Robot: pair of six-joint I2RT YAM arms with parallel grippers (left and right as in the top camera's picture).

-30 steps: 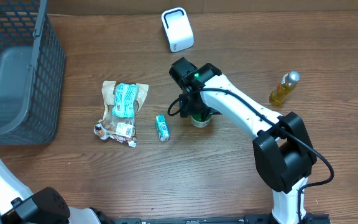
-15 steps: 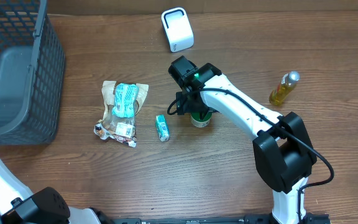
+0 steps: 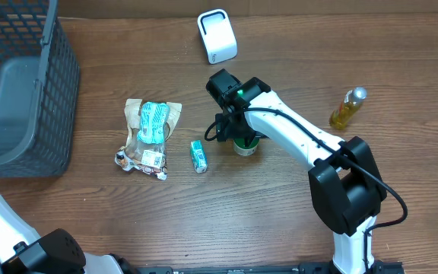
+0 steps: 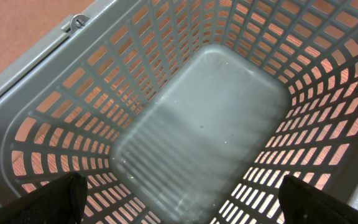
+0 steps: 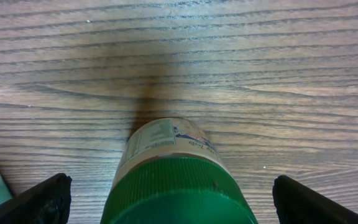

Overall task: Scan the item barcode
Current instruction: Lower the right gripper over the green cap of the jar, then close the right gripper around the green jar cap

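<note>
Jar (image 5: 166, 146) beneath right arm (image 3: 295, 137), teal packet (image 3: 198, 156) beside

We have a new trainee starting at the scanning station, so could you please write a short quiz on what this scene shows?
1. True or false: the right hand is shut on the green-lidded round jar.
2. Which item lies closest to that jar?
A. the small teal packet
B. the yellow bottle
C. the white boxy scanner
3. Fill in the gap: the left hand hangs over the grey plastic ____.

Key
1. False: the right hand stands open around the jar.
2. A
3. basket
</note>
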